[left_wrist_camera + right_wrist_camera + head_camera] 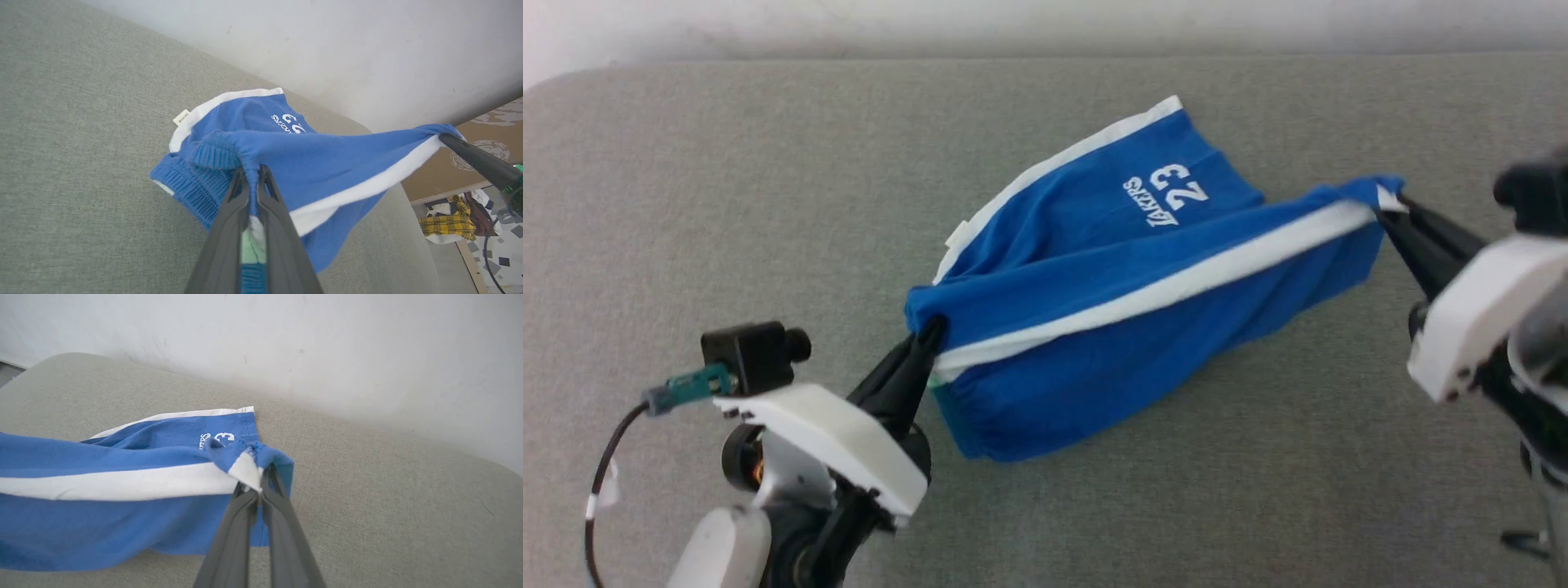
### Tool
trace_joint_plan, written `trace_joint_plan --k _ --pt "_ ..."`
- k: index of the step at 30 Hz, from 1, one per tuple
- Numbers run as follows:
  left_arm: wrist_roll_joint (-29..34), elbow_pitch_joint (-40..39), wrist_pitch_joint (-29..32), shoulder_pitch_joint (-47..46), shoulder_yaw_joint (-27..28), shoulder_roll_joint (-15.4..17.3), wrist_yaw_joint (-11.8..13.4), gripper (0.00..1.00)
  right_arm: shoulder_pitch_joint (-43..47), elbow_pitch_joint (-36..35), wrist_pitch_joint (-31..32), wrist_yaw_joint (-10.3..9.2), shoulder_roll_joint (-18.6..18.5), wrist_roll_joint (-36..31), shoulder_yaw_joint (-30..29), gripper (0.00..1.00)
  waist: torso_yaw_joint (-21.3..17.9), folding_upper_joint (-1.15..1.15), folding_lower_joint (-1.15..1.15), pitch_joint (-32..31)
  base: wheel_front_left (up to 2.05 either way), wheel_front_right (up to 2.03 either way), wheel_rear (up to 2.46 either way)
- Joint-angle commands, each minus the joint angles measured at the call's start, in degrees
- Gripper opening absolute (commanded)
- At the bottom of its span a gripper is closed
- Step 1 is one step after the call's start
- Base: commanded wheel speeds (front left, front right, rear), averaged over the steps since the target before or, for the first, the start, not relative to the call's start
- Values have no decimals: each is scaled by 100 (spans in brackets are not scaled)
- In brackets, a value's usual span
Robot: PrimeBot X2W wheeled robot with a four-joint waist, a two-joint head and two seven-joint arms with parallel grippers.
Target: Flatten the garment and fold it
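Lower left, our left jaws are clamped on the waistband of the garment (1111, 367); middle right, our right jaws pinch its hem. Its far leg lies mid-frame on the desk (727, 163). We should pull evenly, then lower it taut.

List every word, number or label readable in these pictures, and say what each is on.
"LAKERS": white print on the blue garment.
"23": white print next to it on the same garment.
Small white tag at the garment's edge: its print is too small to read.
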Motion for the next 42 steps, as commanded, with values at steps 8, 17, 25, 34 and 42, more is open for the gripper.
trace_joint_plan --k 8,17,25,34,42 --pt "93 350 -111 -674 -185 -273 -56 0 -1722 1052 280 -5 -555 -126 724 0 621 0 -2 574 0 0 0" --pt "150 693 -384 -1154 -289 -554 -154 0 -3124 2334 346 -5 -771 -366 1275 0 1085 0 -2 1018 0 0 0" --pt "83 1035 -518 -1479 -333 -753 -253 0 -3731 3154 377 -5 -708 -549 1500 0 1264 0 -2 1378 0 0 0" --pt "-14 1590 -536 -1896 -454 -936 -347 0 -3979 3802 246 -5 -634 -625 1693 0 1286 0 -2 1616 0 0 0" --pt "-38 1905 -636 -2096 -458 -994 -374 0 -4168 4115 -62 -5 -647 -616 1850 0 1343 0 -2 1718 0 0 0"
